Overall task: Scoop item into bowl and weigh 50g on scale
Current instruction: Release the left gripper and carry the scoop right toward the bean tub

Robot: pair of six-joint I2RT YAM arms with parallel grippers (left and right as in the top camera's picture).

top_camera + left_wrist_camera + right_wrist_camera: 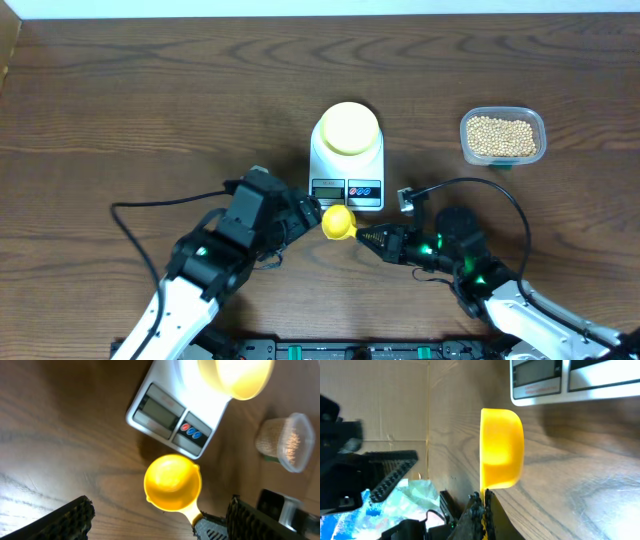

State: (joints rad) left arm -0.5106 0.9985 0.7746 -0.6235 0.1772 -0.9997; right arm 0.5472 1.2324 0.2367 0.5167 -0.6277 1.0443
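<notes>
- The right gripper (363, 237) is closed tight on the handle of a yellow scoop (338, 222), its 2 fingers pinched together with the handle between them.
- The scoop sits cup side up just in front of the scale (347, 165), low over the table (150, 90); I cannot tell whether it touches the wood.
- The left gripper (306, 217) is spread wide and holds nothing. In its wrist view its 2 fingers stand on either side of the scoop, clear of it.
- The bowl (349, 128) stands on the round platform of the scale, at the far end from the display and buttons.
- The beans (502, 135) lie in a clear tub (541, 128) on the table, well apart to the right of the scale.
</notes>
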